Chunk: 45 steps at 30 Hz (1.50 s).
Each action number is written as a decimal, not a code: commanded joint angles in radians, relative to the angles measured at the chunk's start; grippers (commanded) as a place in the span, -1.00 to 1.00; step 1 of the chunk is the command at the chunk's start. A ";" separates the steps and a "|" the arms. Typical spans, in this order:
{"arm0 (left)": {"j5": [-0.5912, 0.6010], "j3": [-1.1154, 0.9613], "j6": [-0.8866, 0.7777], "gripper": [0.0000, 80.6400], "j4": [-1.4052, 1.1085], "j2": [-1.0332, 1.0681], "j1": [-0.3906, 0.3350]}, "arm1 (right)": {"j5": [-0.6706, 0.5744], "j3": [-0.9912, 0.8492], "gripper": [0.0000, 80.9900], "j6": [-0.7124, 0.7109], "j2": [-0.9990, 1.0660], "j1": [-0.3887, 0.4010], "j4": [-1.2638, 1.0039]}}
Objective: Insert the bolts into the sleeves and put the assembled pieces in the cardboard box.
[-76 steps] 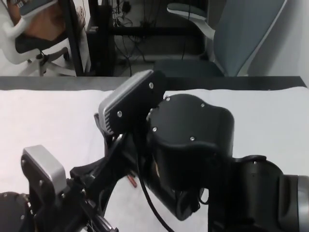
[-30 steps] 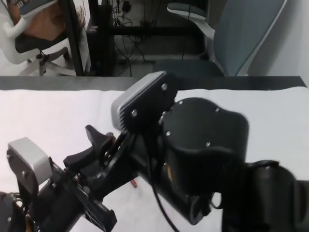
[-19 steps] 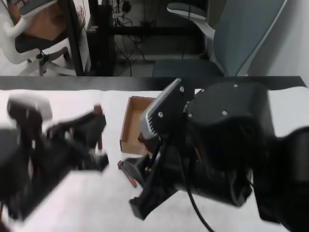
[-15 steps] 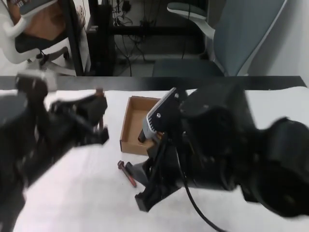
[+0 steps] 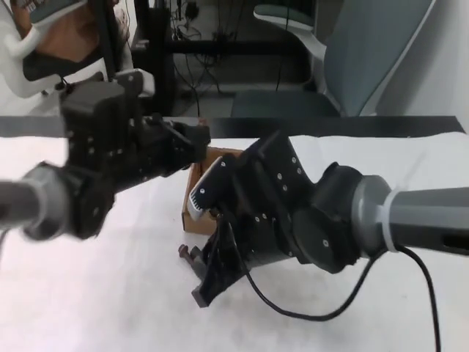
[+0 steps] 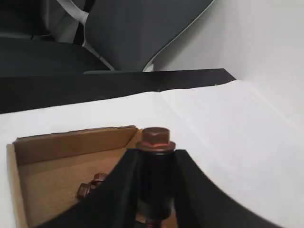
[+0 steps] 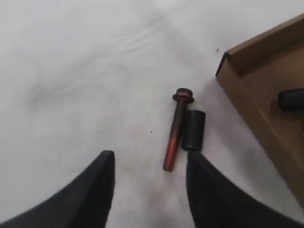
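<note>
An assembled piece [image 6: 155, 164], a copper bolt seated in a black sleeve with its hex head on top, stands upright in the left gripper [image 6: 156, 154]. The jaws are closed narrowly on the sleeve's sides. The piece hangs over the open top of the cardboard box [image 6: 71, 142], near one corner. Copper bolt heads [image 6: 92, 185] lie on the box's floor, and the right wrist view shows a dark sleeve [image 7: 290, 100] inside as well. In the high view the left gripper sits at about 12 o'clock from the box's visible wall.

A loose bolt [image 7: 178, 128] and a loose sleeve [image 7: 194, 129] lie flat on the white cloth [image 7: 71, 71], just beside each other. The sleeve lies along the head end of the shank, between bolt and box. In the high view the bolt shows at about 6 o'clock from the box, near its corner. The right gripper [image 7: 149, 156] hovers over this pair, jaws spread wide and holding nothing.
</note>
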 commanded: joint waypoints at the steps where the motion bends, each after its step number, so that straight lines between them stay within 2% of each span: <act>1: 0.072 -0.184 -0.012 -0.95 -0.012 0.232 0.002 | 0.058 -0.050 0.09 -0.101 0.047 -0.007 -0.024; 5: 0.073 -0.257 -0.060 -0.95 -0.029 0.335 0.002 | 0.106 -0.056 0.07 -0.149 0.101 -0.006 -0.058; 8: 0.095 -0.264 -0.056 -0.93 -0.095 0.346 0.002 | 0.109 -0.072 -0.10 -0.183 0.146 -0.009 -0.061; 10: 0.107 -0.269 -0.057 -0.61 -0.143 0.346 0.002 | 0.102 -0.092 -0.14 -0.184 0.180 -0.009 -0.073; 13: 0.107 -0.289 -0.075 0.17 -0.155 0.346 0.002 | 0.102 -0.149 -0.14 -0.188 0.227 -0.009 -0.057; 15: 0.107 -0.305 -0.085 0.61 -0.126 0.346 0.002 | 0.102 -0.184 -0.14 -0.188 0.252 -0.013 -0.042; 16: 0.107 -0.311 -0.089 0.74 -0.113 0.346 0.002 | 0.102 -0.205 -0.14 -0.188 0.264 -0.017 -0.033; 23: 0.158 -0.316 -0.117 0.74 -0.103 0.346 0.004 | 0.117 -0.309 -0.14 -0.224 0.318 -0.044 0.088; 27: 0.162 -0.316 -0.120 0.74 -0.103 0.344 0.008 | 0.145 -0.310 -0.14 -0.234 0.333 -0.065 0.092; 35: 0.186 -0.316 -0.187 0.74 -0.110 0.335 0.044 | 0.094 -0.311 -0.14 -0.243 0.370 -0.076 0.118; 39: 0.238 -0.316 -0.196 0.74 -0.103 0.335 0.071 | 0.103 -0.311 -0.14 -0.255 0.373 -0.074 0.186; 41: 0.253 -0.316 -0.217 0.74 -0.103 0.335 0.080 | 0.131 -0.311 -0.22 -0.257 0.373 -0.074 0.213; 45: 0.289 -0.310 -0.240 0.74 -0.103 0.335 0.083 | 0.132 -0.329 -0.68 -0.295 0.373 -0.074 0.265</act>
